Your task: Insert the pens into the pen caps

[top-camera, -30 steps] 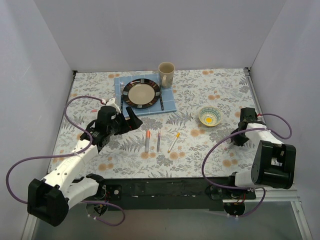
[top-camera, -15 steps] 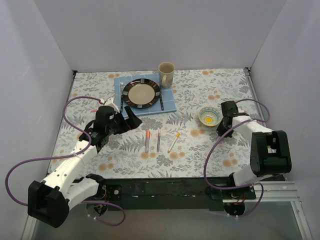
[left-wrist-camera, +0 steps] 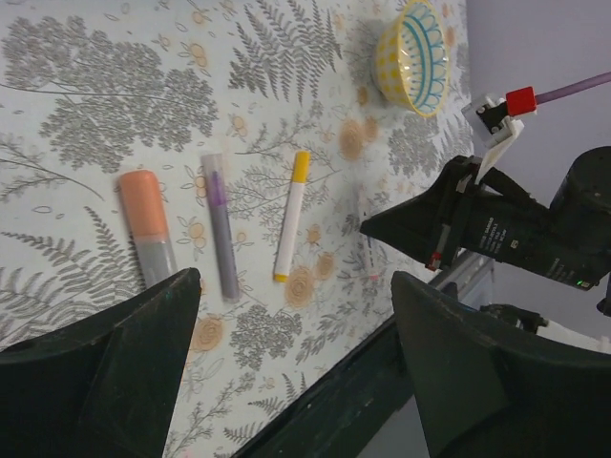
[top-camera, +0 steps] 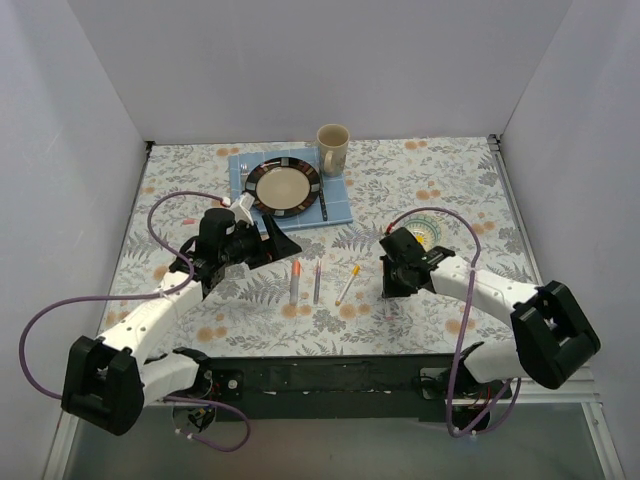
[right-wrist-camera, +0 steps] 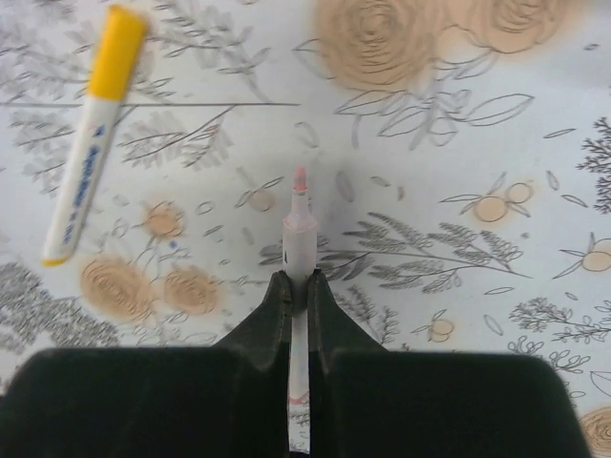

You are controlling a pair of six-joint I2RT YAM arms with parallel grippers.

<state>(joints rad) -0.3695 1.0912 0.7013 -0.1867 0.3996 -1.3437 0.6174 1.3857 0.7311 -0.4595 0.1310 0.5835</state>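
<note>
The pink-tipped pen (right-wrist-camera: 299,239) is uncapped and pinched by its barrel in the tightly closed right gripper (right-wrist-camera: 298,281), tip pointing away over the flowered worktop (top-camera: 450,190). The orange pen (top-camera: 295,281), purple pen (top-camera: 317,282) and yellow pen (top-camera: 347,284) lie side by side on the worktop to its left. The left gripper (left-wrist-camera: 294,279) hovers near the orange pen, jaws wide apart and holding nothing.

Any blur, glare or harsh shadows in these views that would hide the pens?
Top external: even soft light, faint shadows, no glare; the orange-capped pen is small but sharp. Left wrist: tablecloth crisp, its own fingers dark and featureless. Right wrist: slightly soft close-up; the tip of the pink-tipped pen in the right gripper is a little blurred.
</note>
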